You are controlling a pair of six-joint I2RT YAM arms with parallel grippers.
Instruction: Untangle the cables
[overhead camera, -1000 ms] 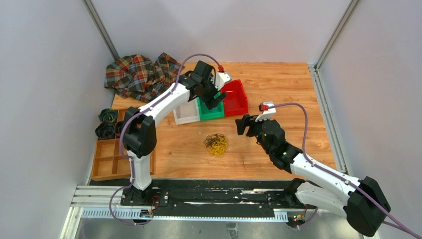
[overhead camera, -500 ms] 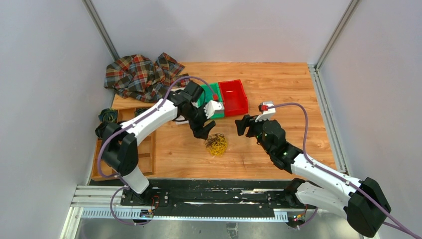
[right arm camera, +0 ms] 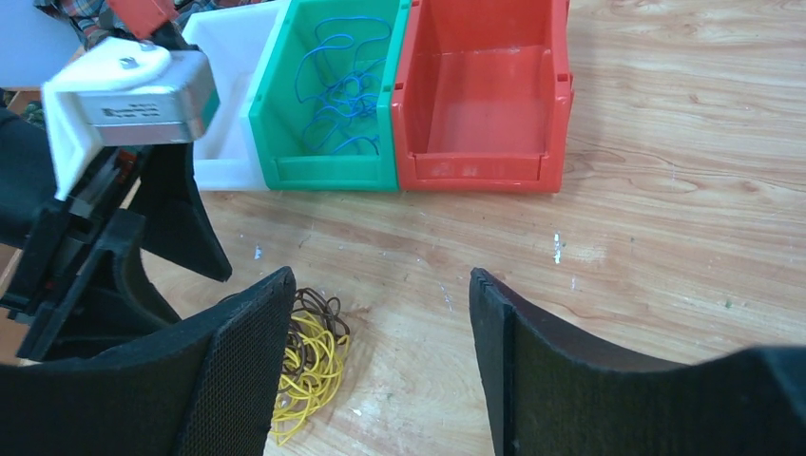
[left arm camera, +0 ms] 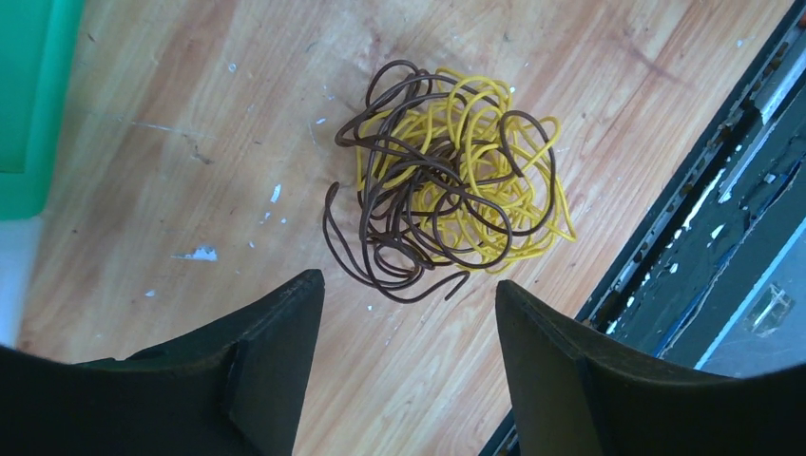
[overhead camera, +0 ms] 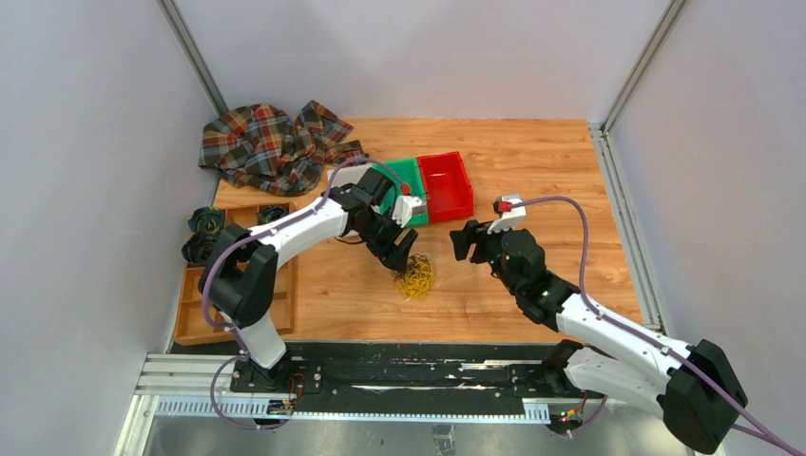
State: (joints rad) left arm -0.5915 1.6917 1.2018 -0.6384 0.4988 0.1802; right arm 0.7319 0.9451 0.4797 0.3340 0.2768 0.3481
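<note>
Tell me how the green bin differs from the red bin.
The green bin holds a loose blue cable; the red bin is empty. The green bin sits between the white bin and the red bin, which ends the row. Both are open-topped bins of like shape, side by side.

The wooden counter (overhead camera: 532, 161) before me was a warm orange-brown, its grain scuffed with small white flecks, and the light lay soft and even with hardly a shadow. Plain pale grey walls (overhead camera: 428, 52) closed it in behind and on both sides, with slanting aluminium posts (overhead camera: 196, 57) at the far corners. Along the near edge ran a black strip (overhead camera: 418, 375) and a ribbed metal rail (overhead camera: 380, 410).
</note>
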